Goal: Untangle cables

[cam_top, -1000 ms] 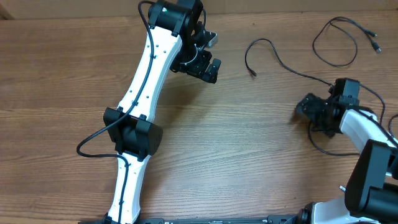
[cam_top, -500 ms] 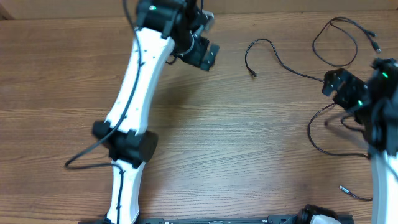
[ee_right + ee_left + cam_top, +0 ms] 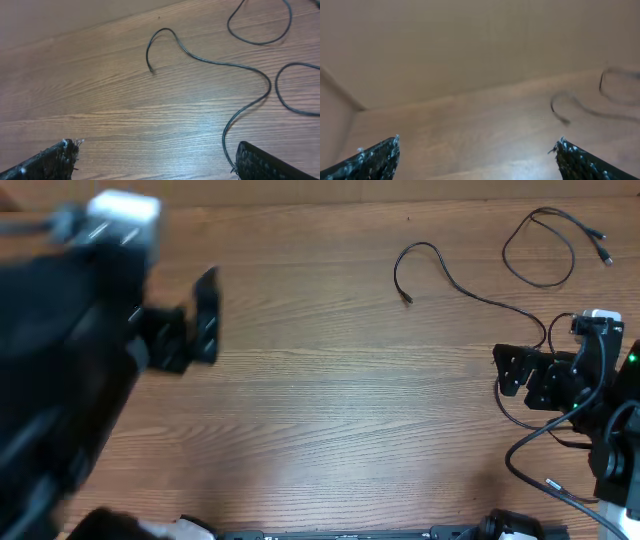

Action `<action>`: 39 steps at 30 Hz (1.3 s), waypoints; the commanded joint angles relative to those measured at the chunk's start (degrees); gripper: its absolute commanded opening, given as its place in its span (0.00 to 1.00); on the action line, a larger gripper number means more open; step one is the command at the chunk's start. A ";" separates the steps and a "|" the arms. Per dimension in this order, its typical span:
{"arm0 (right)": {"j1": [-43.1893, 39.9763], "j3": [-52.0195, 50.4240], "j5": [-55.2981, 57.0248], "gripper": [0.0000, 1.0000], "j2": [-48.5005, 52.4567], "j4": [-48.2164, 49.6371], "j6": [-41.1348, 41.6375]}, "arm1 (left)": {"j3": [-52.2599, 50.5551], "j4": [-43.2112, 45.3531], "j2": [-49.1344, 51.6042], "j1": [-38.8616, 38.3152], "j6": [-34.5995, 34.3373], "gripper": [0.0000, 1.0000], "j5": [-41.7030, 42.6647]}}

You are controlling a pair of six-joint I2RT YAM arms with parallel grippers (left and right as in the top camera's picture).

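Thin black cables lie at the right of the wooden table. One cable (image 3: 440, 268) has a hooked free end and runs right toward my right gripper (image 3: 522, 376). A looped cable (image 3: 545, 245) lies at the far right. Another strand (image 3: 503, 406) curves under the right gripper. The right gripper is open and empty. In the right wrist view (image 3: 155, 160) the hooked cable (image 3: 200, 58) passes just beside its right finger. My left gripper (image 3: 197, 328) is raised and blurred at the left, open and empty. In the left wrist view (image 3: 477, 160) the cables (image 3: 580, 105) show far off.
A small plug end (image 3: 552, 483) lies near the front right by the right arm's base. The left arm (image 3: 70, 360) is close to the overhead camera and hides the table's left part. A plain wall rises behind the table (image 3: 470, 50).
The left arm swung from the far middle to the left and rose toward the camera, now blurred. The right gripper rose and moved slightly right, over the strand near the right edge.
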 commanded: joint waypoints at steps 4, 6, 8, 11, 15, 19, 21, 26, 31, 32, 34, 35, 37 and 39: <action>-0.31 -0.31 -1.57 1.00 3.67 2.27 -1.55 | -9.14 -0.26 -13.64 -7.80 -5.62 1.00 -16.55; -0.31 -0.31 -1.57 1.00 5.46 2.75 -1.55 | -16.15 0.85 -18.32 -9.25 -8.11 1.00 -21.33; -0.31 -0.31 -1.57 1.00 7.17 2.82 -1.55 | -25.38 3.72 -23.08 -10.12 -8.22 1.00 -22.36; -0.31 -0.31 -1.53 1.00 10.03 2.84 -1.55 | -40.61 9.03 -29.31 -10.32 -7.78 1.00 -23.71; -0.31 -0.31 -1.46 1.00 14.23 4.13 -1.57 | -60.57 18.43 -34.18 -10.29 -7.76 1.00 -25.49; -0.31 -0.31 -1.27 1.00 19.34 8.13 -1.60 | -74.58 26.95 -34.05 -10.25 -7.30 1.00 -25.64; -0.31 -0.31 -0.85 1.00 21.66 9.90 -1.57 | -80.04 31.34 -33.05 -10.21 -6.25 1.00 -25.62; -0.31 -0.31 1.05 1.00 28.13 12.55 -1.60 | -86.49 38.64 -29.73 -9.49 -2.08 1.00 -18.43; -0.31 -0.31 1.05 1.00 33.81 13.97 -1.60 | -86.60 40.57 -26.21 -0.79 3.96 1.00 0.24; -0.31 -0.31 1.05 1.00 34.45 14.34 -1.60 | -86.60 40.96 -25.90 1.11 4.72 1.00 3.21; -0.31 -0.31 1.05 1.00 35.85 16.85 -1.60 | -86.60 42.01 -25.62 5.95 5.81 1.00 9.94; -0.33 -0.31 1.05 1.00 36.24 18.88 -1.60 | -86.60 42.82 -25.59 8.39 5.77 1.00 12.31; -0.31 -0.31 1.05 1.00 36.52 21.40 -1.60 | -86.60 43.93 -25.59 11.17 5.73 0.99 14.38; -0.31 -0.31 1.05 1.00 36.54 22.91 -1.60 | -86.60 45.00 -25.62 13.40 5.75 1.00 15.37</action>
